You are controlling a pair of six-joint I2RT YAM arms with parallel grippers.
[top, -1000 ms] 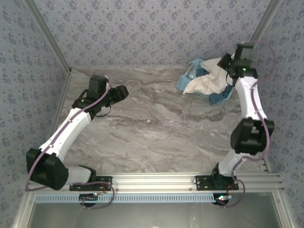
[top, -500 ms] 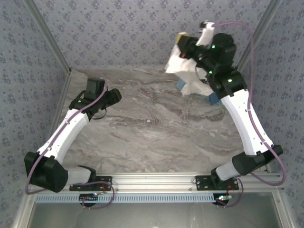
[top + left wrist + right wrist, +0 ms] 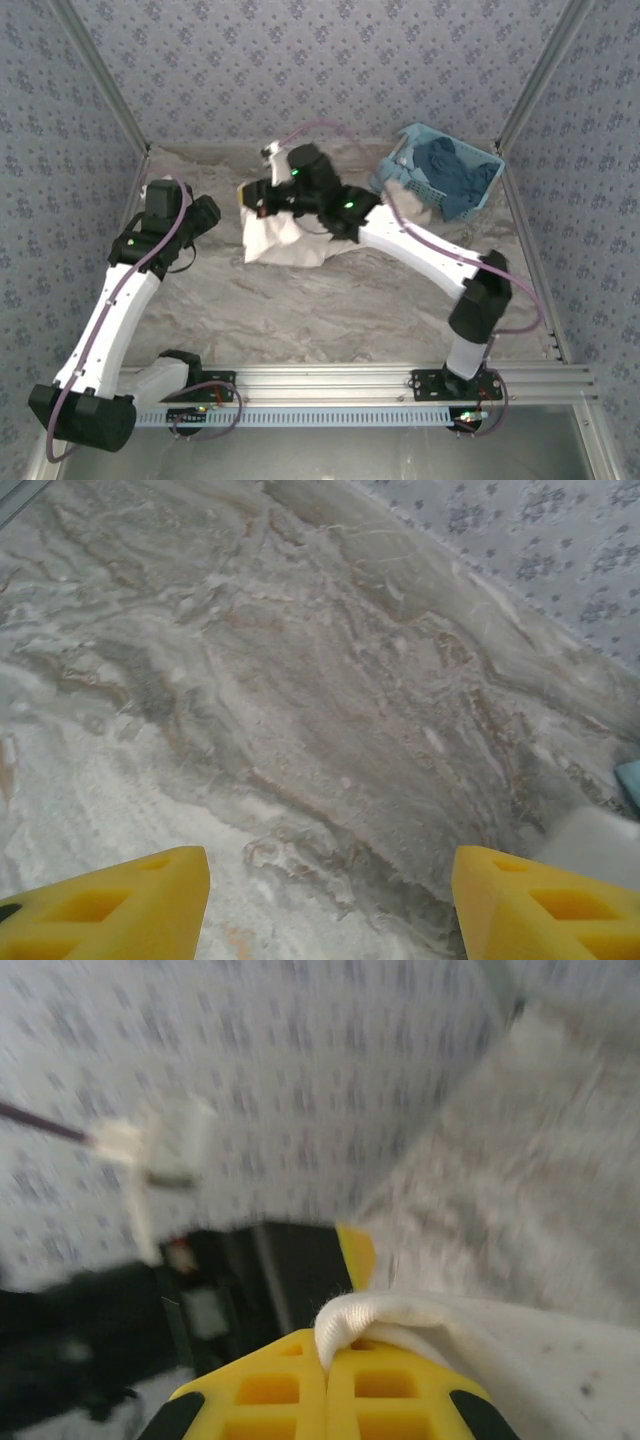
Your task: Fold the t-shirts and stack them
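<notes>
Upper right of the overhead view, we've got a light blue lattice basket [image 3: 492,172] set at an angle on the grey marble-patterned table [image 3: 330,310]. Flowered blue-grey wallpaper [image 3: 300,70] closes in on three sides, and an aluminium rail [image 3: 330,380] runs along the bottom.

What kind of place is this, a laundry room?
Likely a robot test booth: two arms bolted to a metal rail, a marbled table boxed in by patterned walls, and a basket of clothes, with a cream t-shirt in the right pincer.
</notes>
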